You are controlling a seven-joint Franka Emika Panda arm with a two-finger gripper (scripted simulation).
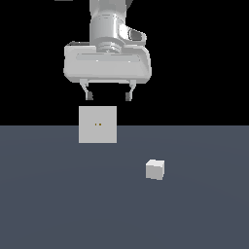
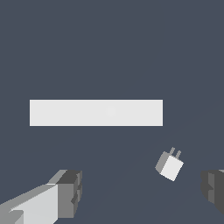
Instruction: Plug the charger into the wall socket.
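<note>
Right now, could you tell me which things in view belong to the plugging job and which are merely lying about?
Belongs to the job:
- charger, lying on the floor, prongs visible in the wrist view
- wall socket, upright, two orange dots
- gripper, open, above, holding nothing

Just lying about:
- nothing else; only the grey floor

light: even, flat render | shadows: none cast | background: black above floor | focus: sharp, slightly pixelated
</note>
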